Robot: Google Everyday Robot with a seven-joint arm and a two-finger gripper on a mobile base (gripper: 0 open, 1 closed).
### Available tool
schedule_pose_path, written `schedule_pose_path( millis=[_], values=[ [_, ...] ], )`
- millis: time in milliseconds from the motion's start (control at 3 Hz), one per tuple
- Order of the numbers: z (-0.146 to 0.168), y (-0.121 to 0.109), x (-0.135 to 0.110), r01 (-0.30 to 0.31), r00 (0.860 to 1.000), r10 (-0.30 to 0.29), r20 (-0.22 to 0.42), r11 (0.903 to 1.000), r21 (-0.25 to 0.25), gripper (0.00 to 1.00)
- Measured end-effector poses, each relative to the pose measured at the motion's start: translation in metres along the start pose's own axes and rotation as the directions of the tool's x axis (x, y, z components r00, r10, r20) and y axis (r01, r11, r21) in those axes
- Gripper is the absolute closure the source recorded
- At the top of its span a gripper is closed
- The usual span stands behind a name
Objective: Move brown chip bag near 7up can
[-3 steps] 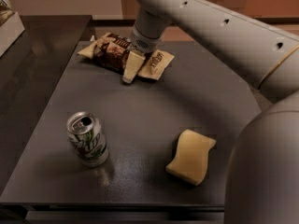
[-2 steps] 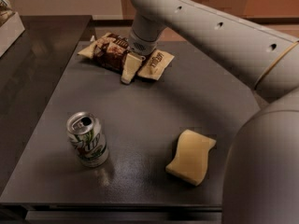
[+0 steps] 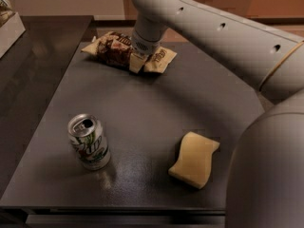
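The gripper is at the top middle of the frame, down on the brown chip bag. It has been closing, but I cannot tell how far open or closed it is. The 7up can stands well apart at the lower left of the dark table
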State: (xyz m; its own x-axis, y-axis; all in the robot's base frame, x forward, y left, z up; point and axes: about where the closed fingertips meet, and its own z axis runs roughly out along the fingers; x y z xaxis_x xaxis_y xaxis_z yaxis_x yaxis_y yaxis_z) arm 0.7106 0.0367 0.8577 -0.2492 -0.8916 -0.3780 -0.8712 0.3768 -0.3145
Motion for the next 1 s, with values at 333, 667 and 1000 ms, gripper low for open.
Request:
schedule_pose_path(
  millis=[333,667,1000],
  values=[
    [-0.010,-0.006,0.006,-0.011,1.000,0.011,0.000,0.9999,0.013,0.68],
    [-0.025,-0.006,0.011,-0.013,1.000,0.013,0.010,0.9998,0.018,0.92],
    [-0.047,0.005,0.015,-0.007,0.999,0.007,0.033,1.0000,-0.002,1.00]
  ],
)
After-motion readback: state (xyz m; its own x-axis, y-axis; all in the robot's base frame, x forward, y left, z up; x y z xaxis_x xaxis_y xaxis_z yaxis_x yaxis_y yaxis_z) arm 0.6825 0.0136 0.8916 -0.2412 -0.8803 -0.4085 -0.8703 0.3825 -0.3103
